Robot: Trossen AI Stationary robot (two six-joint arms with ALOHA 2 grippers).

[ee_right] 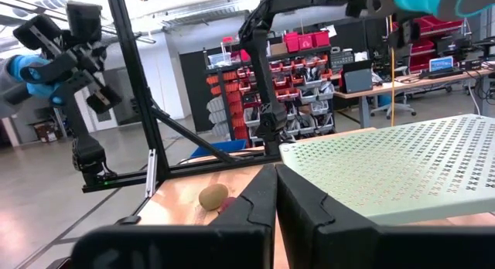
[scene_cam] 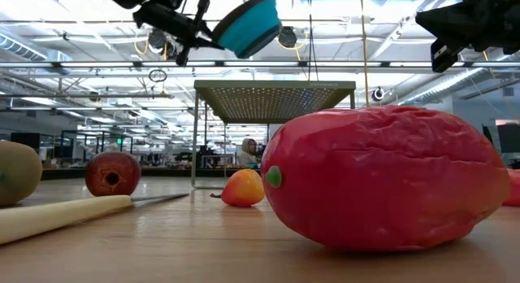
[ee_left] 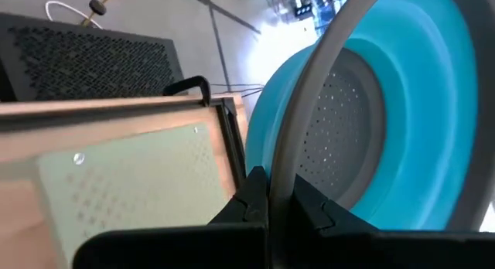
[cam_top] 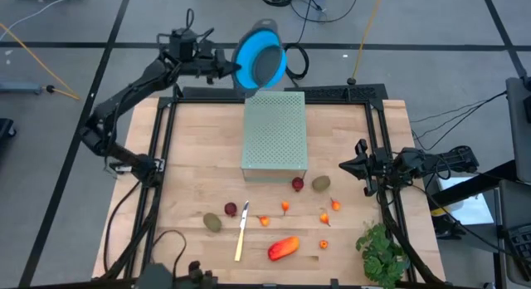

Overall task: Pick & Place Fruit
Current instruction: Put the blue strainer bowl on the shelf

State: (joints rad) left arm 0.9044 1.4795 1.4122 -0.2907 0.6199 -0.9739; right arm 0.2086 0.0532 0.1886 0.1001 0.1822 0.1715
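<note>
The fruit lies on the wooden table: a red-orange oblong [cam_top: 284,248] [scene_cam: 390,177], two olive kiwi-like ovals [cam_top: 213,222] [cam_top: 321,183], two dark red balls [cam_top: 231,209] [cam_top: 297,184] and several tiny orange bits [cam_top: 285,207]. My left gripper [cam_top: 217,66] [ee_left: 280,193] is over the table's far edge, shut on a blue colander [cam_top: 261,56] [scene_cam: 248,23]. My right gripper [cam_top: 353,164] [ee_right: 274,184] hovers shut near the table's right side, beside the right-hand kiwi [ee_right: 213,196]. My left gripper pinches the colander's grey rim [ee_left: 288,157] between its two fingers [ee_left: 251,199], one on the inside of the bowl and one outside. It comes level from the table's left. The colander is lifted clear above the far edge and tilted on its side.
A pale green perforated platform [cam_top: 275,131] stands on legs in the table's far middle. A slim pale-handled knife [cam_top: 241,231] [scene_cam: 65,214] lies among the fruit. A leafy green bunch [cam_top: 382,252] sits at the near right corner. A black frame [cam_top: 166,139] rims the table.
</note>
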